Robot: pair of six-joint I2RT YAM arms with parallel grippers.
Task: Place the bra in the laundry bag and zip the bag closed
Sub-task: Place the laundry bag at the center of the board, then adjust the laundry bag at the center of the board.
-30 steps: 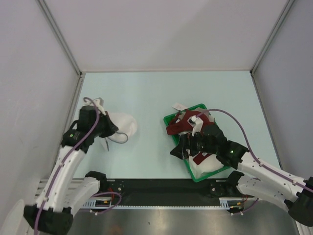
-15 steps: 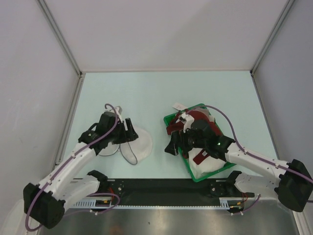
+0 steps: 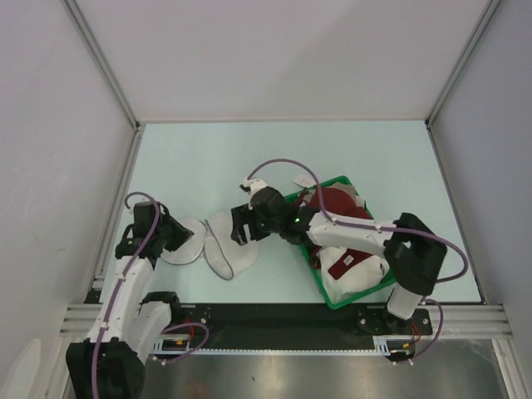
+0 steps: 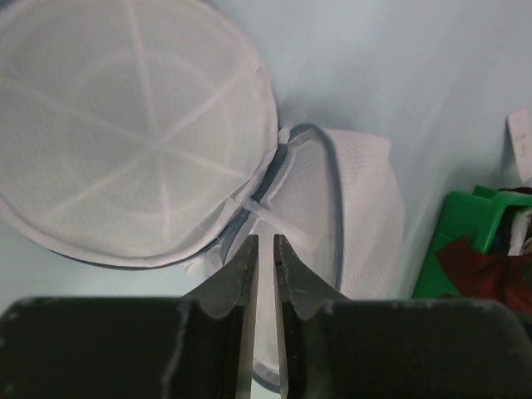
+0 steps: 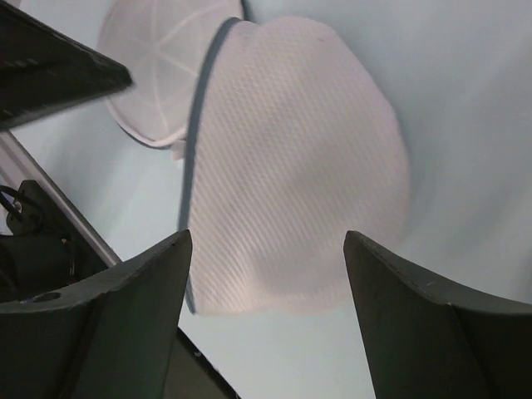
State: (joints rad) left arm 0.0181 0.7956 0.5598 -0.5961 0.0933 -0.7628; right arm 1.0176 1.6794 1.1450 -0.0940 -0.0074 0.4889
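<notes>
The right jaws spread wide over the laundry bag (image 5: 291, 166); left jaws (a narrow slit) at its hinge edge.

We find the laundry bag (image 3: 226, 254) lying open just left of the green basket (image 3: 333, 302), its two round white mesh halves side by side, dark zipper rim exposed. The bra (image 3: 337, 202), dark red, lies crumpled inside that basket.
</notes>
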